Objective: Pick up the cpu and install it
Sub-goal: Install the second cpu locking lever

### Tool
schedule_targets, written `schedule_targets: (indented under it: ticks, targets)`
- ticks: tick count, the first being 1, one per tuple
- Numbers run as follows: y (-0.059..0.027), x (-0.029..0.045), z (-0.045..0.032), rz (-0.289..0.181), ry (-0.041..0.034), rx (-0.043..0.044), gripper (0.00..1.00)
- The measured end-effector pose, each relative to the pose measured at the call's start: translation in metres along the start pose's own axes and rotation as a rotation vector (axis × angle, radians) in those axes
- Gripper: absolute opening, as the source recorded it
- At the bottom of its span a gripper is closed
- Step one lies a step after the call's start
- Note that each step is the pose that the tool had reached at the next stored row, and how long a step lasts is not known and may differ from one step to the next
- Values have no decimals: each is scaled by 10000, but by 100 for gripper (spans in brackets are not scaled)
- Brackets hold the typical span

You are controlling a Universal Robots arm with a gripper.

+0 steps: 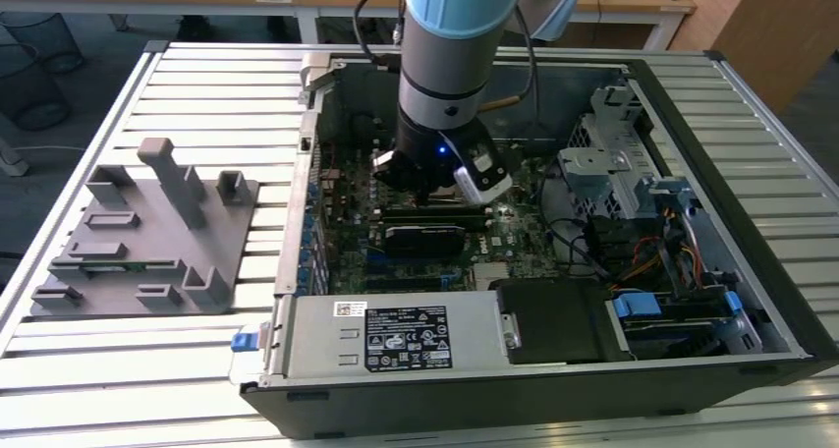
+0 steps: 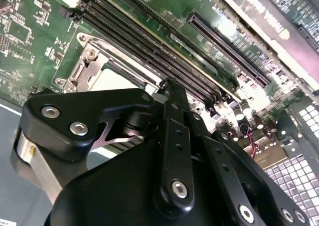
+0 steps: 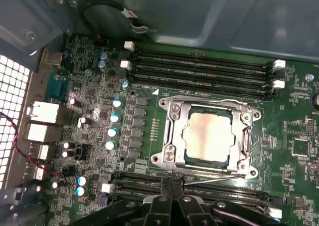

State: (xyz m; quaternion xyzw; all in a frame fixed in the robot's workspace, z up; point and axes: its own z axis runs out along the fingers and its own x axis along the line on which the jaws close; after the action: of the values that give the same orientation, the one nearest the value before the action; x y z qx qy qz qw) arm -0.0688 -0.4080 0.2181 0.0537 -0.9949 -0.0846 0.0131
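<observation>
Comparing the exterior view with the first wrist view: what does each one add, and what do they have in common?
Exterior view alone: the open computer case on a slatted table, a grey fixture tray at the exterior view's left, and the arm reaching into the case. First wrist view alone: the cpu lying in its metal-framed socket, with the gripper beside it. Shared: the green motherboard.

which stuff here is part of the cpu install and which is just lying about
Job:
cpu, lying in the socket frame
gripper, beside the frame

Lying about:
grey fixture tray
memory slots
power supply
drive cage
</observation>
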Motion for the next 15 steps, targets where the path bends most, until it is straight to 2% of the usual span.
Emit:
schedule_targets:
  ticks: [15]
  targets:
    - [-37,27,119,2,9,-4,11]
